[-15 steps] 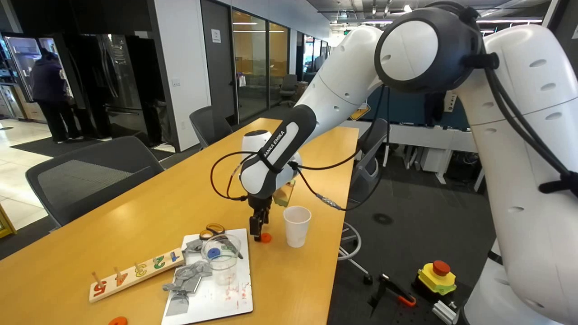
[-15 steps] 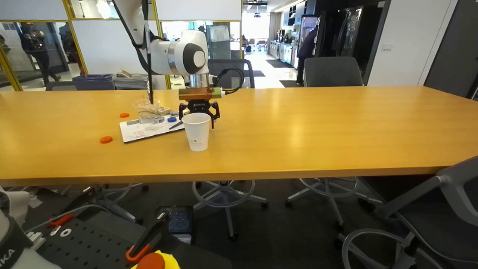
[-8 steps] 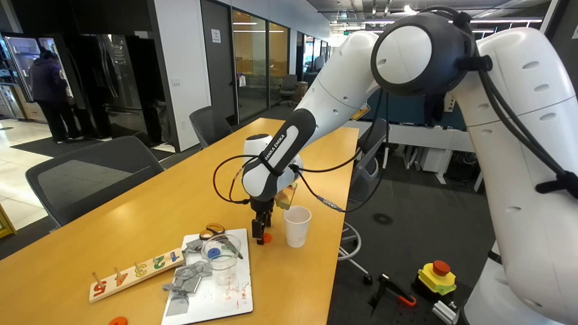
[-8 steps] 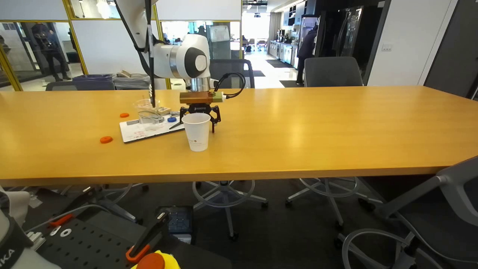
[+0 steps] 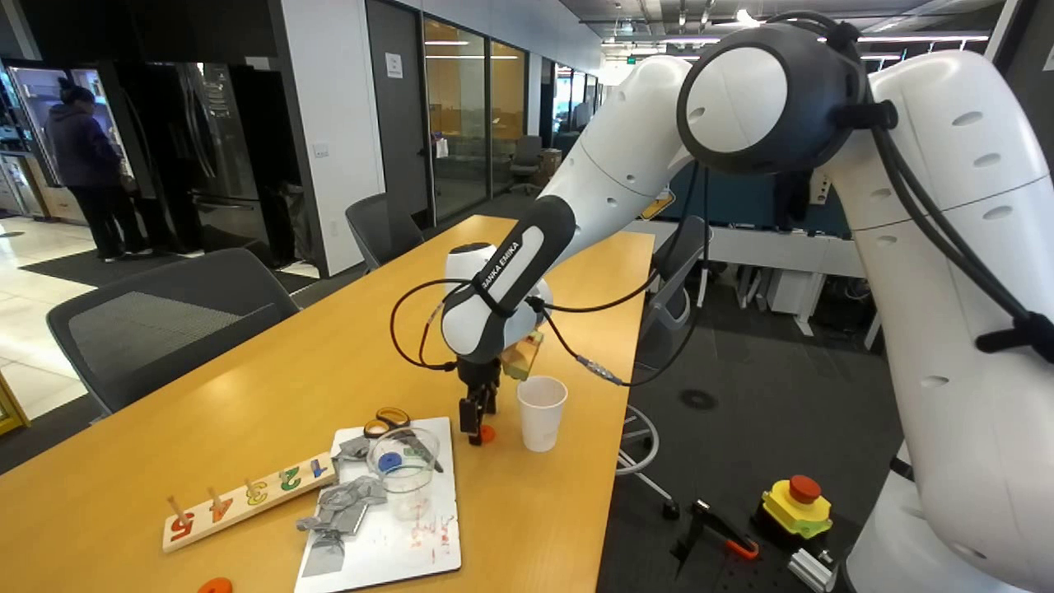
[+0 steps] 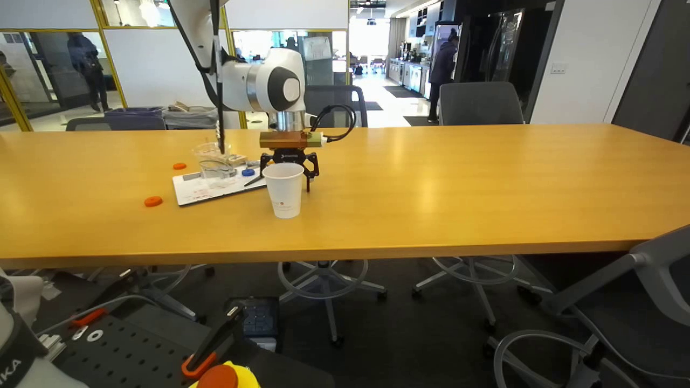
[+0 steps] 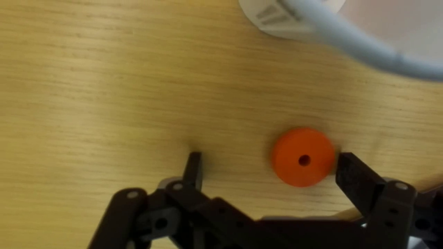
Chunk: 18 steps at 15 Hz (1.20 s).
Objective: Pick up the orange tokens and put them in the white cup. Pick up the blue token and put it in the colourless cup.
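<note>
In the wrist view, an orange token lies flat between the spread fingers of my gripper, much closer to the right finger, with a narrow gap. The white cup stands upright just beyond that token and hides part of the gripper in an exterior view. More orange tokens rest on the table, one at the near left and one further back. The blue token sits on a whiteboard beside the colourless cup, which stands upright there.
The whiteboard also carries scissors and crumpled grey material. A wooden number strip with pegs lies against it. The table's edge runs close past the white cup.
My gripper has come down a little and shifted slightly beside the orange token near the white cup, most of it in the earlier half second. The cups and tokens have stayed put.
</note>
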Motion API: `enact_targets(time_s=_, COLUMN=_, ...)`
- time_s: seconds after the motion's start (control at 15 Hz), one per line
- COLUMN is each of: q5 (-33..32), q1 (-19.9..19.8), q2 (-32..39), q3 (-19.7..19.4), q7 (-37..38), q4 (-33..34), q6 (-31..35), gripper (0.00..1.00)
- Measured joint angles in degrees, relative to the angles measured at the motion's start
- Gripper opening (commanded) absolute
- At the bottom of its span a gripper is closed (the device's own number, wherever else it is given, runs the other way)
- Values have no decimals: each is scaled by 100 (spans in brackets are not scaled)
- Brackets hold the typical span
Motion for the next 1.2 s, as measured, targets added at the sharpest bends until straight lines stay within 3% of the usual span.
enact_targets(time_s=1.2, q5=77, q1=14, q2=-10, q3=55, q7=228, q4=30, q6=-29, gripper=100)
